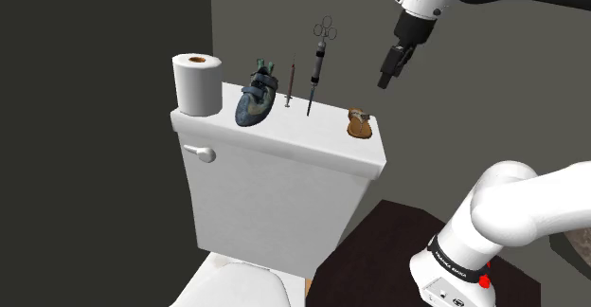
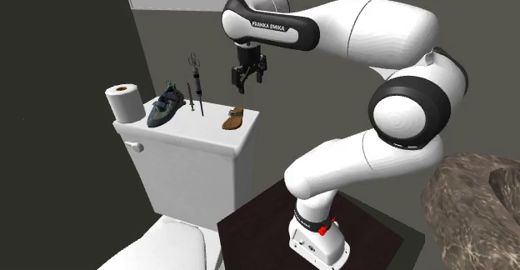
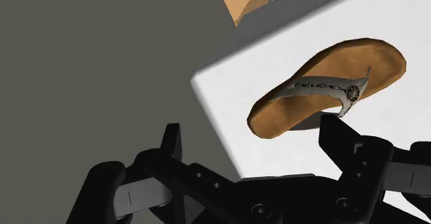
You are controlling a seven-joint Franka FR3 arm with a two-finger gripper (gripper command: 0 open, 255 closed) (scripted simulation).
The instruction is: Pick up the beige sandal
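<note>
A tan flip-flop sandal (image 1: 359, 123) (image 2: 233, 119) with a grey beaded strap lies flat on the white toilet tank lid (image 1: 313, 136) (image 2: 193, 127), close to the lid's corner at the shoulder view's right end. My black gripper (image 1: 390, 71) (image 2: 247, 78) hangs in the air above the sandal, a little off toward the wall side, pointing down. In the wrist view the gripper (image 3: 253, 134) is open, its fingers (image 3: 336, 131) wide apart with nothing between them, and the sandal (image 3: 324, 91) lies just beyond them near the lid's edge.
On the same lid stand a toilet paper roll (image 1: 197, 84), a blue-green shoe (image 1: 256, 95) and thin upright tools (image 1: 313, 76) against the grey wall. The toilet bowl (image 1: 237, 286) sits below. A brown rocky mass (image 2: 475, 210) is beside the stand.
</note>
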